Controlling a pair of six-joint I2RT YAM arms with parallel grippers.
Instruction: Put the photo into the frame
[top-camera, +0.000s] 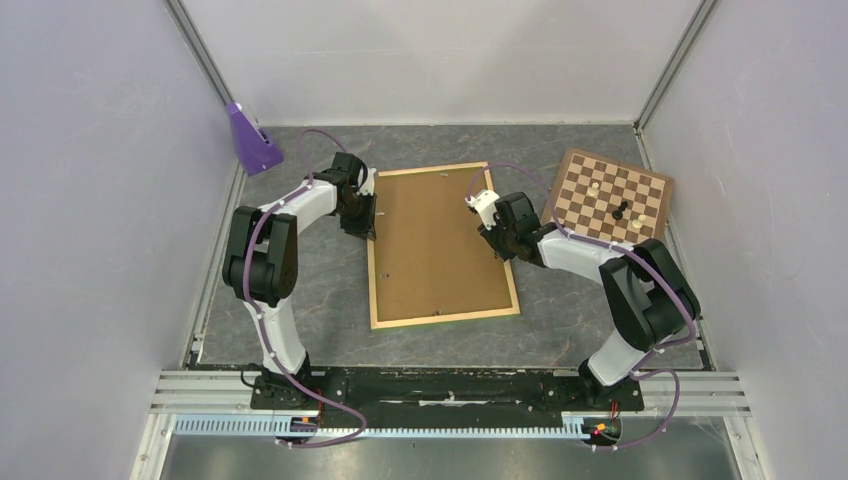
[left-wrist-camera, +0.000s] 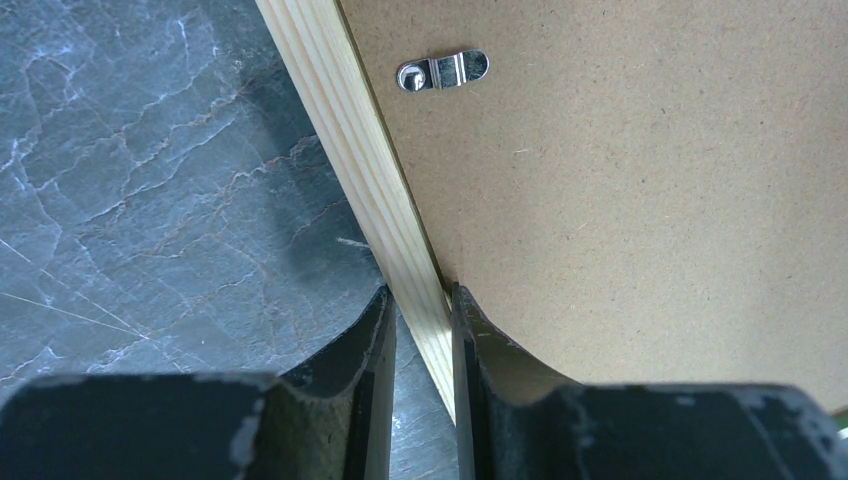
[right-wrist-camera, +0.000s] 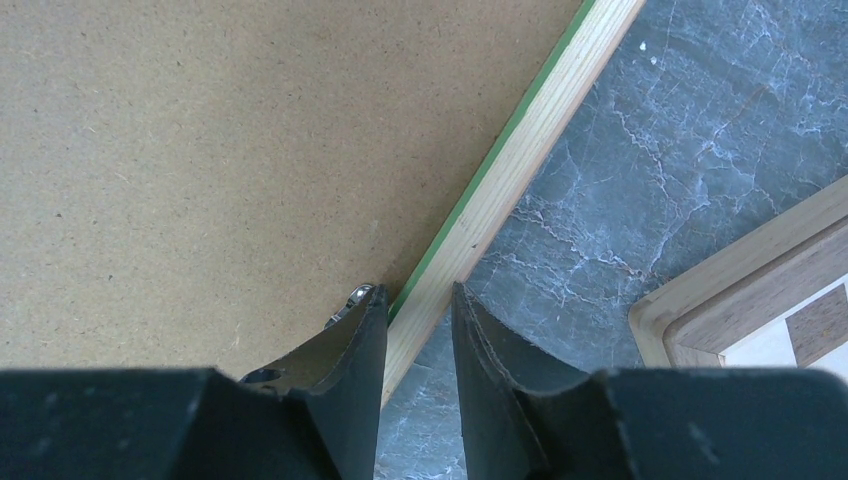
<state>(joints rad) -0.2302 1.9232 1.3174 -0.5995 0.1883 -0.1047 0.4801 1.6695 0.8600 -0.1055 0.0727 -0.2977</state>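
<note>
Frame (top-camera: 444, 318) lies back face up in the middle of the table (top-camera: 330, 290), long sides running near to far and turned slightly off square. Pale wood rails show all round. A brown hardboard panel (top-camera: 435, 245) fills the opening.

Left tool (top-camera: 366, 224) is at the frame's left rail, toward the far end. Left wrist view: the tool (left-wrist-camera: 420, 300) straddles the pale rail (left-wrist-camera: 350, 130), one finger on the table side and one over the panel (left-wrist-camera: 620, 220), both tips against the wood and clamped on the rail. A small metal turn clip (left-wrist-camera: 442, 71) sits on the panel just inside the rail, farther along.

Right tool (top-camera: 499, 244) is at the right rail, about midway along. Right wrist view: the tool (right-wrist-camera: 420, 300) is likewise clamped across the rail (right-wrist-camera: 540, 130). A thin green strip runs along the rail's inner edge beside the panel (right-wrist-camera: 200, 150). Another metal clip (right-wrist-camera: 357, 297) is half hidden behind the inner finger.

Chessboard (top-camera: 612, 195) lies at far right, well apart from the frame, with a few pieces (top-camera: 620, 210) standing on it. Its corner (right-wrist-camera: 760, 300) shows in the right wrist view.

A purple object (top-camera: 250, 140) stands at the far left corner.
</note>
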